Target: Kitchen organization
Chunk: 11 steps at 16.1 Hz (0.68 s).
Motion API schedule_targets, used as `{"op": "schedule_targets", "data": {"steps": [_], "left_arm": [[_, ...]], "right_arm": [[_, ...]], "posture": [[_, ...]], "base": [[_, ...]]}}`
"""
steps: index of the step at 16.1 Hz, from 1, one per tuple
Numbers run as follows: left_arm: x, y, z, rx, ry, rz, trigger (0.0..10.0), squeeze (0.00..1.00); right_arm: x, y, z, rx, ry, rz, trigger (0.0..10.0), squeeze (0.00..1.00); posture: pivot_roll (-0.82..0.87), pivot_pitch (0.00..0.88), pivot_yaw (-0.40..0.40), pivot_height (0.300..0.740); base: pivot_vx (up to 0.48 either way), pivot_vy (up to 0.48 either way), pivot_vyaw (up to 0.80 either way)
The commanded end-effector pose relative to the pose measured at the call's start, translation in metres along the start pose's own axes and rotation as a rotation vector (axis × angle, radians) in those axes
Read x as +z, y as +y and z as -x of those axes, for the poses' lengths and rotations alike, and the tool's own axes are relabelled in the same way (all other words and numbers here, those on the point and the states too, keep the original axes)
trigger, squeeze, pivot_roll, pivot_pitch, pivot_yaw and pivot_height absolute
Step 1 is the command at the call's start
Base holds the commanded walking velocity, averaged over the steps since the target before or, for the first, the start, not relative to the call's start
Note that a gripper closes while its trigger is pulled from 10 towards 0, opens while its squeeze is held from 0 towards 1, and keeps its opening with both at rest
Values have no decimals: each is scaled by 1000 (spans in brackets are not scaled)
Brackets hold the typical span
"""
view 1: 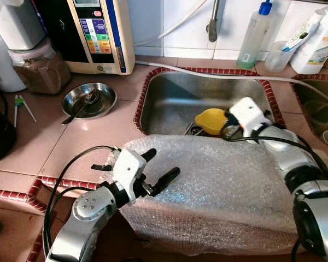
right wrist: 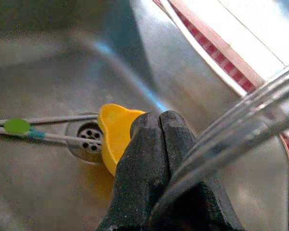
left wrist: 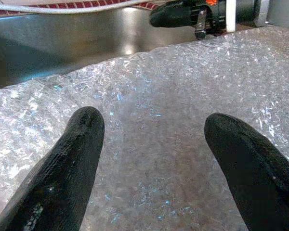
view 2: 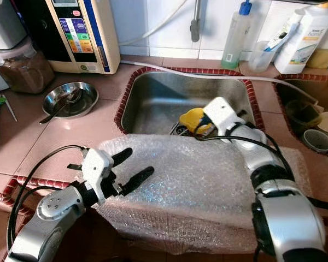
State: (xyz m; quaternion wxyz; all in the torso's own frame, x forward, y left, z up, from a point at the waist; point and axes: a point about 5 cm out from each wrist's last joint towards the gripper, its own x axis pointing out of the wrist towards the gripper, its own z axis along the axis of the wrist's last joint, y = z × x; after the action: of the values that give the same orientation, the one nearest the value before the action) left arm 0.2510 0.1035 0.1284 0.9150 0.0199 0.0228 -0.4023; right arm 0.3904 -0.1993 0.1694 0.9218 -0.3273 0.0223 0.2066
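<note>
Pink-tiled desk (view 1: 106,136) with steel sink (view 1: 175,103) set into it, red tile border around the basin. Sheet of bubble wrap (view 1: 218,191) draped over near edge of desk and near rim of sink.

Left hand (view 1: 156,168) above left part of bubble wrap, fingers (left wrist: 70,163) spread wide, empty, pointing right and far across the sheet. Black cable looping from left wrist over near desk edge.

Right hand (right wrist: 156,132) reaching down into sink from right, over far edge of bubble wrap. Fingers pressed together at tips, just beside yellow piece (view 1: 210,120) lying at drain (right wrist: 84,137); contact with yellow piece not resolvable, nothing seen between fingertips. Thin metal utensil with green mark (right wrist: 17,126) lying across sink floor toward drain.

Left of sink on desk: shallow steel bowl (view 1: 90,101) with spoon resting in it. Far left: white appliance with coloured button panel (view 1: 98,33), jar of brown contents (view 1: 41,68). Far right behind sink: clear squeeze bottle with blue cap (view 1: 254,35), white bottle (view 1: 317,41). Faucet (view 1: 213,22) above far rim of sink.
</note>
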Motion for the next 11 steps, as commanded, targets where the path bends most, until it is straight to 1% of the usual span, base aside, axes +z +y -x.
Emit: {"op": "schedule_targets", "data": {"steps": [1,2,3,4,5,7,8,9,11], "left_arm": [[1,-1,1,-4,6,5,10000,0],[3,0,0,6,2,16,10000,0],[6,1,-2,17,-9,31,10000,0],[11,2,-5,25,-24,49,10000,0],[22,4,-12,24,-61,41,10000,0],[30,5,-16,24,-82,30,10000,0],[31,6,-18,24,-86,30,10000,0],[33,8,-20,23,-93,26,10000,0],[35,9,-22,21,-95,25,10000,0]], "right_arm": [[6,-1,-3,13,-10,39,10000,0],[15,3,-8,33,-28,73,10000,0],[21,5,-12,39,-47,76,10000,651],[26,8,-14,48,-73,59,10000,1000],[30,15,-15,65,-112,65,10000,1000],[28,22,-15,78,-131,58,10000,1000],[24,27,-14,88,-133,60,10000,1000],[15,36,-10,109,-129,68,10000,1000],[2,41,-4,110,-107,97,10000,1000]], "posture": [[246,164,50,740],[246,162,46,740],[245,160,45,740],[244,156,44,740],[241,146,41,740],[239,143,42,740],[236,140,43,740],[231,136,47,740],[226,130,53,740]], "base": [[0,0,0],[0,0,0],[0,0,0],[0,0,0],[0,0,0],[0,0,0],[0,0,0],[0,0,0],[0,0,0]]}}
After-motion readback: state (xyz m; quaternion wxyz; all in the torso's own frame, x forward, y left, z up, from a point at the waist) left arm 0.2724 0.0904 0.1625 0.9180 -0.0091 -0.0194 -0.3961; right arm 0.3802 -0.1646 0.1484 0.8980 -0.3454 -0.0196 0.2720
